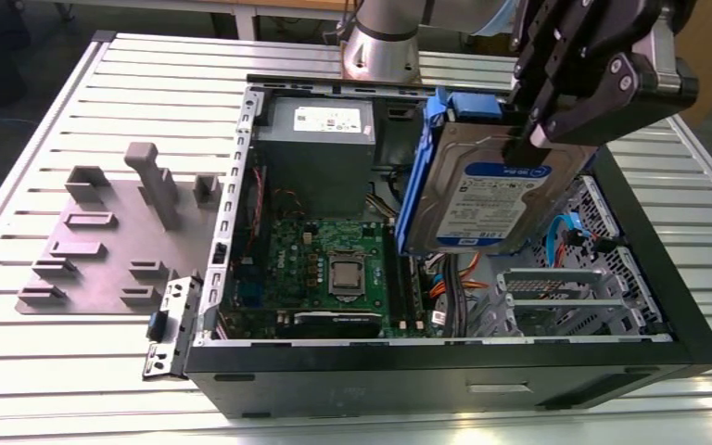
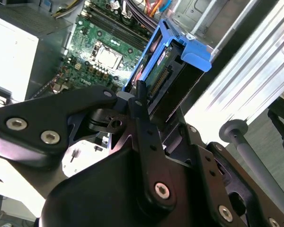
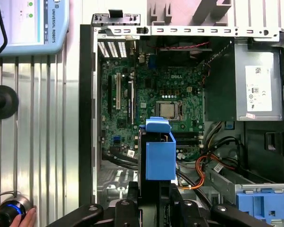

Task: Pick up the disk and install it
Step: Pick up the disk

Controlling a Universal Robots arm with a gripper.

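You have the gripper [image 1: 527, 146] in the upper right of the exterior view, its black fingers closed on the top end of the disk [image 1: 480, 199]. The disk hangs nearly upright with a slight tilt. Its white-and-blue label faces the camera and a blue rail runs down its edge. It is right of centre in that frame, over the open computer case [image 1: 455, 375]. Its lower end is over the gap between the motherboard [image 1: 331, 269] and the drive cage [image 1: 554, 287], and you cannot tell whether it touches anything inside. The grey power supply [image 1: 319, 148] sits at the upper left of the case, apart from the disk. A grey fixture plate [image 1: 108, 250] lies on the slatted table [image 1: 59, 371] at the exterior view's left, just beside the case.

In the second wrist view, one of the fingers [image 2: 143, 113] presses against the disk's connector end. In the first wrist view, you see the disk edge-on above the motherboard.
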